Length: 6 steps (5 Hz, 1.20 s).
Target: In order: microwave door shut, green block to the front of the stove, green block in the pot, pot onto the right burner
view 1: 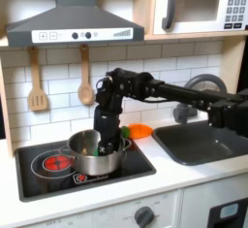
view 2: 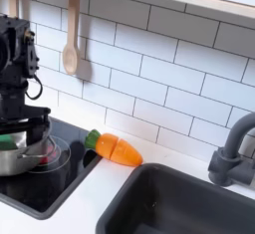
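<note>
The claw (view 1: 108, 141) reaches down into the pot (view 1: 93, 154), and its fingers look wide open, though the first exterior view is too coarse to be sure. The pot sits under it on the stove (view 1: 39, 176), covering the burner toward the first exterior view's right. In the second exterior view a patch of green, likely the block (view 2: 8, 140), lies inside the pot (view 2: 20, 154) beside the claw (view 2: 27, 124). High above, the microwave door (view 1: 192, 6) is closed.
</note>
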Available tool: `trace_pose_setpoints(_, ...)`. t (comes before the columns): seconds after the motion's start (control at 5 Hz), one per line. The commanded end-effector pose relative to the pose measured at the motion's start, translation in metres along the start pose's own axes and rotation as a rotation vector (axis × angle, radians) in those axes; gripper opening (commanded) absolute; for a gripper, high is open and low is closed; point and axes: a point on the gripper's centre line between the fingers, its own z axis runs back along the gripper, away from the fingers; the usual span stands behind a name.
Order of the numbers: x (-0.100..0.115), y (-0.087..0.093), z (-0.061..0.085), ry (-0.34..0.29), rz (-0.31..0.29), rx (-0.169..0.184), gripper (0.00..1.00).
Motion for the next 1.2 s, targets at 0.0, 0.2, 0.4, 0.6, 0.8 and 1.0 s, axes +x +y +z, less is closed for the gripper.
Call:
trace_pose_setpoints(0.0, -0.001, 0.000, 0.000, 0.001, -0.002, 0.000, 1.00)
trace_pose_setpoints(0.2, -0.004, 0.000, 0.000, 0.006, -0.012, -0.005, 1.00)
trace_pose_setpoints(0.4, -0.006, 0.000, 0.002, 0.002, -0.019, -0.009, 1.00)
trace_pose_setpoints(0.6, 0.002, -0.002, 0.004, -0.006, -0.003, -0.016, 1.00)
trace_pose_setpoints(0.8, 0.008, -0.010, 0.010, -0.024, -0.003, -0.035, 1.00)
trace_pose_setpoints(1.0, 0.008, -0.013, 0.010, -0.017, -0.002, -0.038, 1.00)
